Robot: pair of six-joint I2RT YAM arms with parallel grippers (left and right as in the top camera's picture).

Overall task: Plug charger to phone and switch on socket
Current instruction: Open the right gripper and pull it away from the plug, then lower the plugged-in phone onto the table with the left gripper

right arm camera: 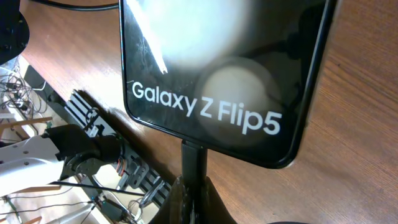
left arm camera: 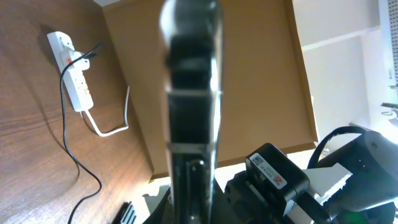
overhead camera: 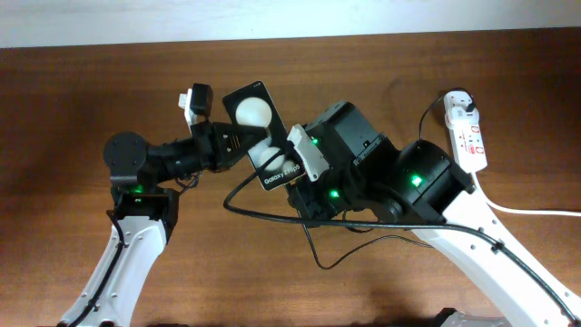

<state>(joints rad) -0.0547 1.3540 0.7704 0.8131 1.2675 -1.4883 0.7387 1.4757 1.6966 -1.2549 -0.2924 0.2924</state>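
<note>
The phone (overhead camera: pixel 257 115) is black and glossy with two white reflections, held tilted above the table. My left gripper (overhead camera: pixel 234 138) is shut on its side; in the left wrist view the phone (left arm camera: pixel 193 93) stands edge-on between the jaws (left arm camera: pixel 193 196). My right gripper (overhead camera: pixel 298 166) is shut on the charger's black connector (right arm camera: pixel 194 160), whose tip meets the lettered bottom edge of the phone (right arm camera: pixel 217 56). Whether it is fully seated is hidden. The charger cable (overhead camera: pixel 272 214) loops over the table to an adapter (overhead camera: pixel 465 104) sitting in the white socket strip (overhead camera: pixel 472 143).
The strip also shows in the left wrist view (left arm camera: pixel 69 65), with the black cable trailing from it. Its thick white cord (overhead camera: pixel 536 212) runs off to the right. Both arm bases stand along the front of the brown wooden table (overhead camera: pixel 82 82).
</note>
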